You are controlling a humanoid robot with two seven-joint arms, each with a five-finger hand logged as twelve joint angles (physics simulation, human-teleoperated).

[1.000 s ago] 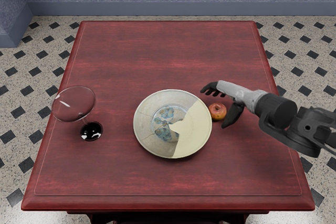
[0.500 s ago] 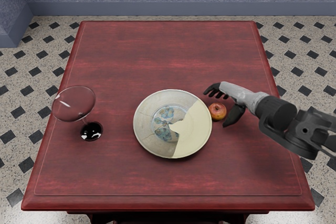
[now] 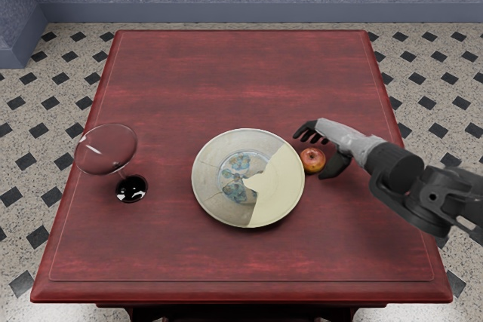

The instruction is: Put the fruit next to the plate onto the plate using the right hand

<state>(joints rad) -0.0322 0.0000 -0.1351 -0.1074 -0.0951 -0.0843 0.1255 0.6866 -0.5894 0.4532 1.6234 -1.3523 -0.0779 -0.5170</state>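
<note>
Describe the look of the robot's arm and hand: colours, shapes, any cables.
Only the right arm shows: bulky, rounded, dark charcoal segments. The right hand has a light grey back and slim black fingers. No cables or markings visible.

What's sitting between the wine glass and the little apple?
The plate. In the head view it lies on the table between the wine glass on the left and the apple, which rests just off the plate's right rim.
</note>
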